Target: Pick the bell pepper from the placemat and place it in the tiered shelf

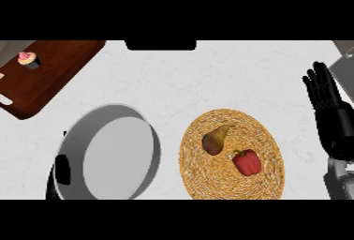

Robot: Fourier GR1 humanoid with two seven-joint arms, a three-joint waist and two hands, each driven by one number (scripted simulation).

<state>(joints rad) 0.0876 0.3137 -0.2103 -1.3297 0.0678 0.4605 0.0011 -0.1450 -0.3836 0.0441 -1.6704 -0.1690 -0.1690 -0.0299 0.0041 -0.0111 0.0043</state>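
A red bell pepper (247, 162) lies on the round woven placemat (266, 136), toward its lower right part. A brownish pear (216, 138) lies on the same mat just up and left of the pepper. My right hand (330, 110) stands at the right edge of the view, fingers straight and pointing up, holding nothing, well right of the mat. My left hand shows in part at the pan's left rim. No tiered shelf can be made out.
A large grey pan (110, 152) sits left of the mat. A dark wooden cutting board (52, 70) with a pink cupcake (28, 59) lies at the upper left. A grey object (343, 70) pokes in at the upper right corner.
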